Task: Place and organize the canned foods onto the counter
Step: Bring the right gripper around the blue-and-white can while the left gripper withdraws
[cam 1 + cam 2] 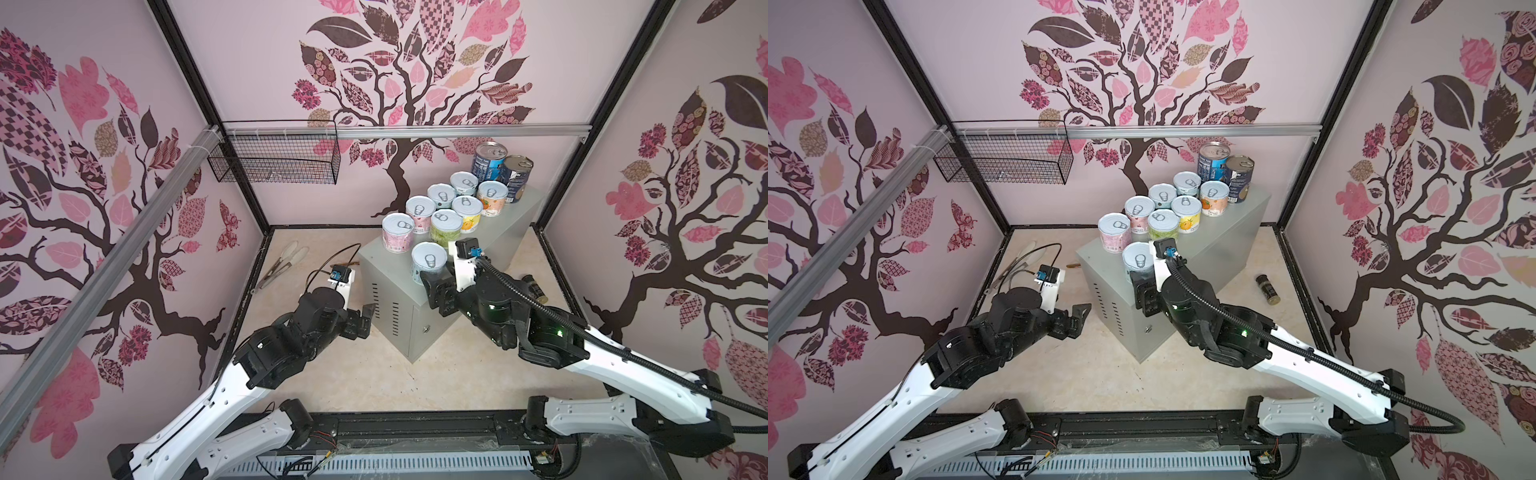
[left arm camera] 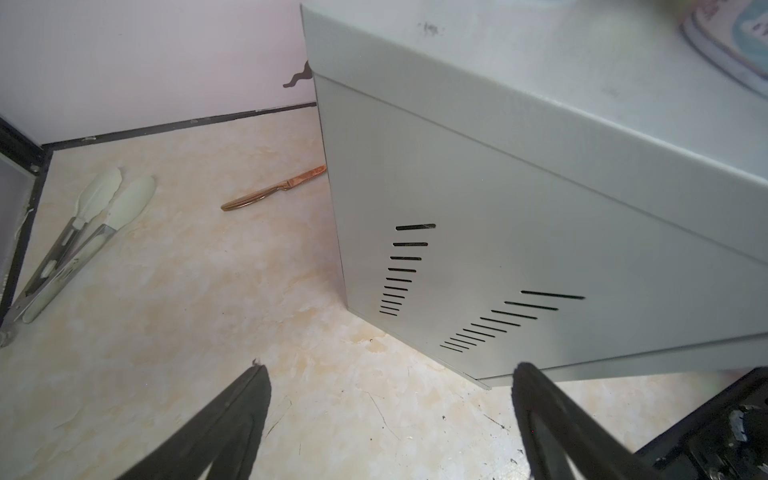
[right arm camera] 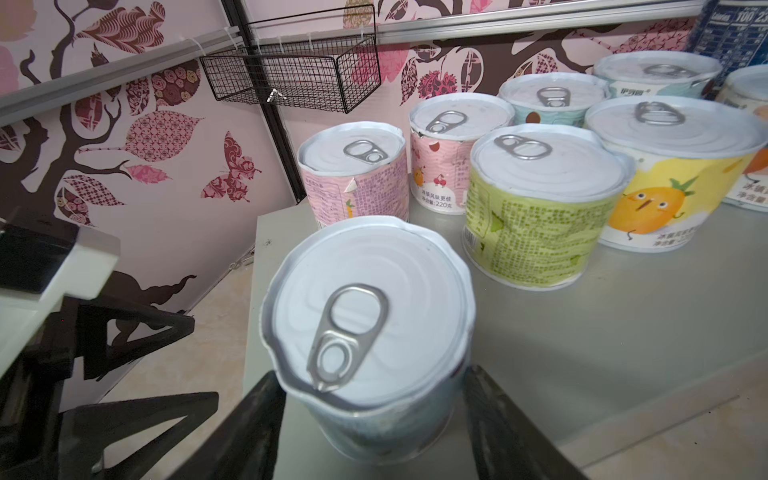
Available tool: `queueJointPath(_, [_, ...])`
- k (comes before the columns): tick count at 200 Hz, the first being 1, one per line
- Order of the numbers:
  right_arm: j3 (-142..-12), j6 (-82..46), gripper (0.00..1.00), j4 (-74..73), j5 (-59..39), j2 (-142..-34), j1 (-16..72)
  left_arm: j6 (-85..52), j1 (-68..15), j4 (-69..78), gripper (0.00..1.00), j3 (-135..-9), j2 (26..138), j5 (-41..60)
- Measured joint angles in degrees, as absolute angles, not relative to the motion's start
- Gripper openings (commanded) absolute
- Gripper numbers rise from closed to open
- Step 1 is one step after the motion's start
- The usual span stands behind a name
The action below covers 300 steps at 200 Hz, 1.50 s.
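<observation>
All ten cans are sitting on the bench, and the right claw is working the front one!

The right claw is straddling the pale blue can, its fingers flanking the can's wall on both sides; whether they are squeezing or only touching, I cannot tell. That can is standing at the near corner of the bench, just beside the pink can and the green can. It is probably lining up with the two rows running back to the tall dark cans. The left claw is hanging wide apart and empty over the floor by the bench's vented side, keeping clear.
</observation>
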<state>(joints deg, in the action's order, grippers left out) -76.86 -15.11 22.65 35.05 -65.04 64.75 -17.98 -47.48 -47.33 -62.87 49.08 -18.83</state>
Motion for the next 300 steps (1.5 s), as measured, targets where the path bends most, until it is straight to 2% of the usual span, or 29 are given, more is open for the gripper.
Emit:
queueJointPath(83, [-77.71, -14.94, 0.66, 22.04, 35.77, -68.07, 60.99, -18.02, -46.44, -45.87, 0.94, -62.02, 48.25, -16.53])
queueJointPath(202, [-77.71, -14.92, 0.67, 20.27, 31.16, -70.24, 57.82, -18.02, -44.86, -45.45, 0.94, -61.17, 48.14, -15.27])
queueJointPath(260, [-77.76, -14.31, 0.84, 20.34, 30.17, -70.54, 57.60, -18.41, -44.86, -45.47, 0.94, -61.14, 47.57, -15.97])
queueJointPath(300, [-77.73, -13.76, 0.90, 20.86, 30.09, -68.86, 57.60, -19.00, -44.86, -45.80, 0.97, -61.49, 46.78, -18.11])
